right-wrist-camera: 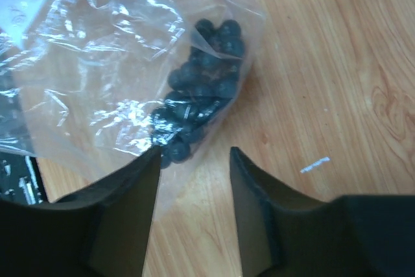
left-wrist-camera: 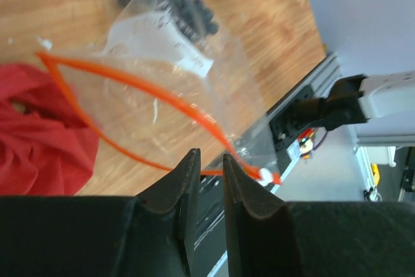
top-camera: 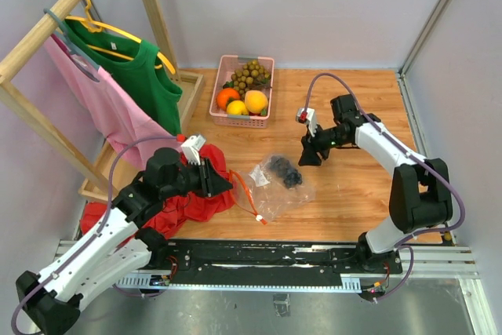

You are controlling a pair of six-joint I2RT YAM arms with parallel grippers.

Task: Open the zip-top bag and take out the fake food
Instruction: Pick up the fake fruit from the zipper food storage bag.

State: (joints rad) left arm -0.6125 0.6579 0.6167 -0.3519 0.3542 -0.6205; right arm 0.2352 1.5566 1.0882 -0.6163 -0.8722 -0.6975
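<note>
Clear zip-top bag (top-camera: 276, 191) lies between the 2 grippers, mouth toward the left gripper (left-wrist-camera: 210, 160), whose narrow-set fingers (left-wrist-camera: 185, 174) are above its orange zip strip (left-wrist-camera: 48, 61). They do not pinch it. Right gripper (right-wrist-camera: 194, 154), half-wide and empty, hovers beside the purple fake food (right-wrist-camera: 201, 89) at the closed end.

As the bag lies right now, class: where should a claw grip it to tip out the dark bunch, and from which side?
Probably the closed end, just past the dark bunch, from above with the right claw, open near it. The bag lies flat, its orange mouth gaping towards the left arm, so lifting the closed end should slide the bunch out.
</note>
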